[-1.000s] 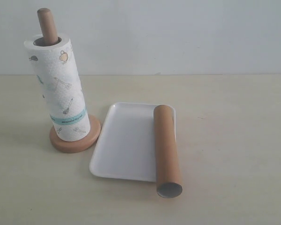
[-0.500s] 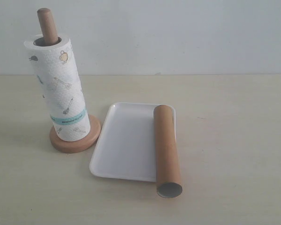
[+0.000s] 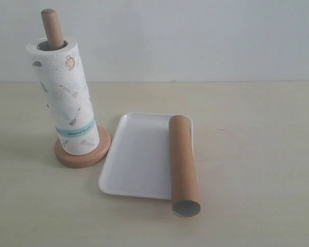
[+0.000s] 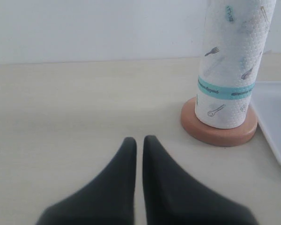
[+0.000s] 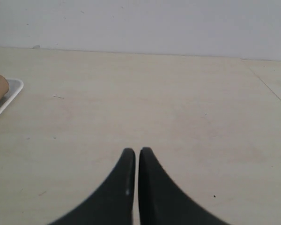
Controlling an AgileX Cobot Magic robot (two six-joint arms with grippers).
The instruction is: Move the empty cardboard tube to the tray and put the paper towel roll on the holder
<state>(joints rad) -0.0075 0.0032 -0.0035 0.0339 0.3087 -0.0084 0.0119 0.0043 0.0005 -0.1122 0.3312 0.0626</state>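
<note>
Left gripper (image 4: 139, 139): jaws nearly touching, holding nothing.
Right gripper (image 5: 134, 150): closed to a thin slit, empty.
Paper towel roll (image 4: 232, 65): on the holder (image 4: 215, 133), near and ahead of the left gripper, off toward the tray (image 3: 139, 154).
Empty cardboard tube (image 3: 183, 159): along 1 tray edge, 1 end overhanging the rim; well apart from the right gripper.
Risk: the round, overhanging tube could roll off if nudged; a bump could tip the upright roll.
Change: none; nothing has shifted over the last second.
</note>
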